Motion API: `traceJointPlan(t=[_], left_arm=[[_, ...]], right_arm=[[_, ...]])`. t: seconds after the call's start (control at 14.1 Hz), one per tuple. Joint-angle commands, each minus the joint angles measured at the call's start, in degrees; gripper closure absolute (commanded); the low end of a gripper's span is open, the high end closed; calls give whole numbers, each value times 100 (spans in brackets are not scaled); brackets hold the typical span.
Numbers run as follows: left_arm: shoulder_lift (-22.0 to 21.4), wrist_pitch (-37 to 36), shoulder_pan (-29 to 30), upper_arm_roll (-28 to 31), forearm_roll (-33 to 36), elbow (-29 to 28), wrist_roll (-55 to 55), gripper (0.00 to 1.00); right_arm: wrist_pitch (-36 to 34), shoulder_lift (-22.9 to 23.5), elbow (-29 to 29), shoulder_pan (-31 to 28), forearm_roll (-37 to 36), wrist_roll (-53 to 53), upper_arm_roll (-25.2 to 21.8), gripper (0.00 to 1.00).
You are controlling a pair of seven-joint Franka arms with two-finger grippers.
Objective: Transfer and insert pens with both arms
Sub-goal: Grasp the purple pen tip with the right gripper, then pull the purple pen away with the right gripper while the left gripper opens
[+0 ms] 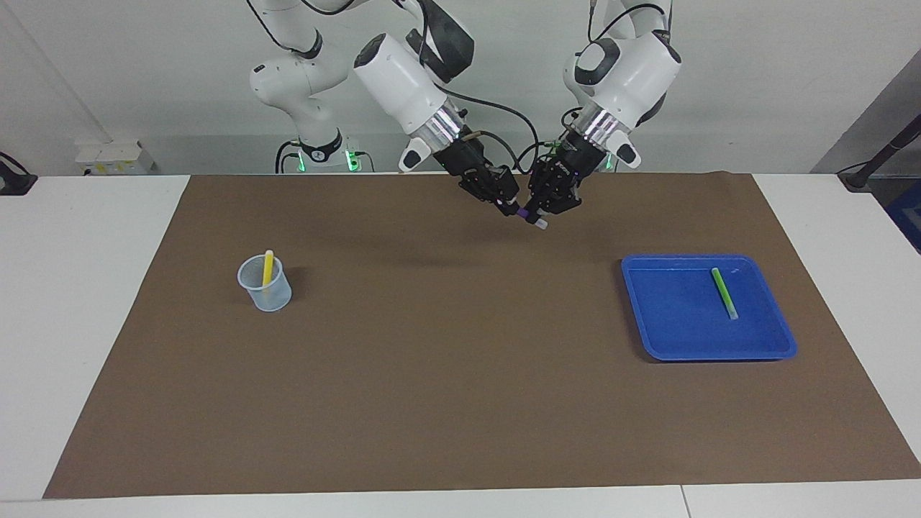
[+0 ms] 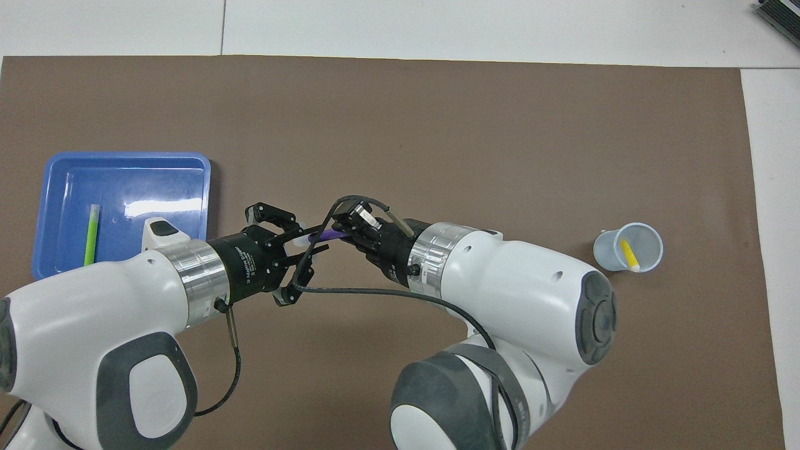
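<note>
**Purple slim marker pen (image 1: 526, 216) hanging between two grippers over the brown paper mat (image 1: 432, 374)**

Both white jointed arms are leaning in from the robots' end and meeting over the middle of the mat. The right arm's black two-finger gripper (image 1: 512, 210) is pinching the purple end of the pen, with its fingertips pressed together on the barrel. The pen is tilting down towards its pale whitish cap end, clear of the mat. The left arm's black two-finger gripper (image 1: 542, 214) is sitting at that cap end (the cap is poking out just below it), but whether its fingers are gripping the pen or standing loose around it cannot be told. From overhead the purple barrel is showing as a short bridge between the two black grippers.

Farther from the robots, towards the right arm's end of the white table (image 1: 86, 288), a small clear plastic cup (image 1: 248, 279) is standing upright on the mat. A yellow marker pen (image 1: 268, 266) is leaning inside it, its upper end rising above the rim.

A little farther out, towards the left arm's end, a shallow blue plastic tray (image 1: 676, 331) is resting on the mat. A bright green marker pen (image 1: 724, 291) is lying flat in it, in the part nearer the robots, well apart from both grippers.
</note>
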Motion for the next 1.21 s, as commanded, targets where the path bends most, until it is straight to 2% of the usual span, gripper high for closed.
traceJointPlan(t=[0.0,0.28,0.43,0.64,0.92,1.14], left_arm=[[-210,237,-125,51,-105,-237,-173,29],[-244,167,-72,60,-96,-280,395,29],[-297,88,85,69,-96,-368,1001,30],[-446,-954,751,86,-79,-386,2519,31],[-605,-2230,1859,95,175,-377,4761,31],[-614,-2749,2195,113,1227,-333,5931,31]], right_arm=[[56,-20,31,-69,133,93,24,100],[-118,-55,-22,-183,107,-265,6,100],[-793,-195,-171,-428,81,-1474,-3,100],[-1831,-310,-198,-877,-59,-2480,-20,100],[-2736,-415,-215,-1264,-1183,-3201,-12,100],[-3606,-503,-242,-1720,-1982,-4438,-12,100]])
